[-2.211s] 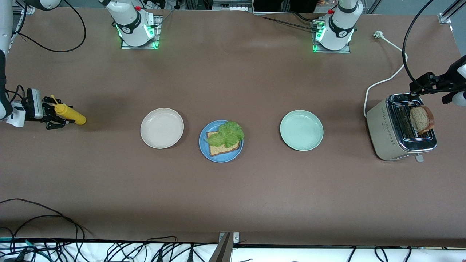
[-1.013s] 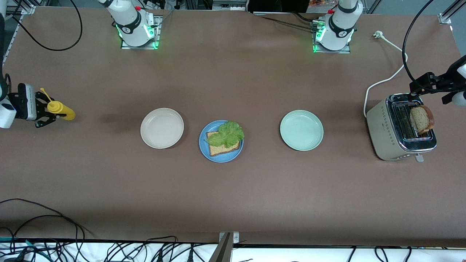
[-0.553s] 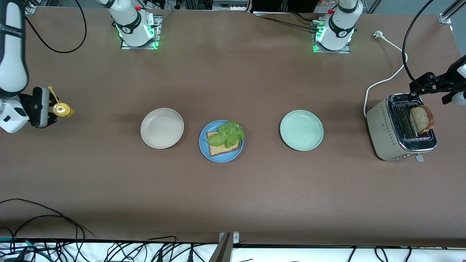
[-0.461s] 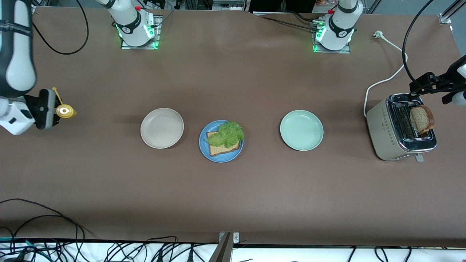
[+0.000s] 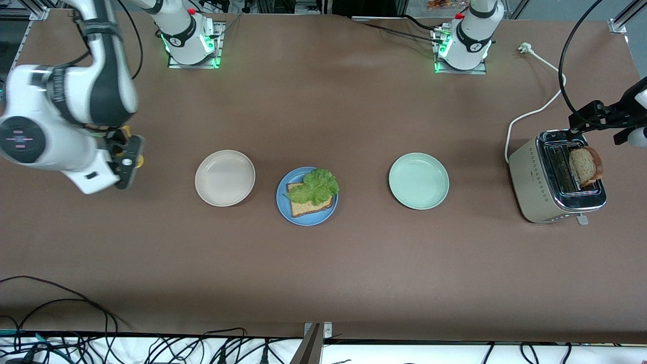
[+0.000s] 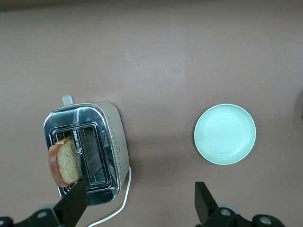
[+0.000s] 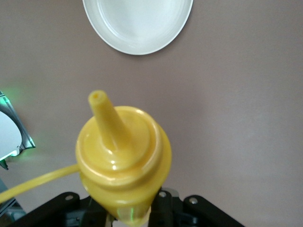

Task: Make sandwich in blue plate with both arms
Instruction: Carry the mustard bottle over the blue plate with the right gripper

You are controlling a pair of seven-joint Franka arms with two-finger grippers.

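Note:
The blue plate lies mid-table between two other plates. On it rests one brown bread slice with a ruffled lettuce leaf on top. A second bread slice stands up out of the toaster. My left gripper hangs open above the toaster; its fingers hold nothing, both well above the bread. My right gripper is shut on a yellow squeeze bottle, nozzle pointing outward, over the table beside the cream plate. The right arm hides most of the bottle in the front view.
The cream plate sits toward the right arm's end, the pale mint-green plate toward the left arm's end. The toaster's white cord runs across the table toward the left arm's base. Loose cables lie along the table's front edge.
The right arm has swung the yellow bottle from the table's end toward the cream plate and turned it. The left arm has not moved.

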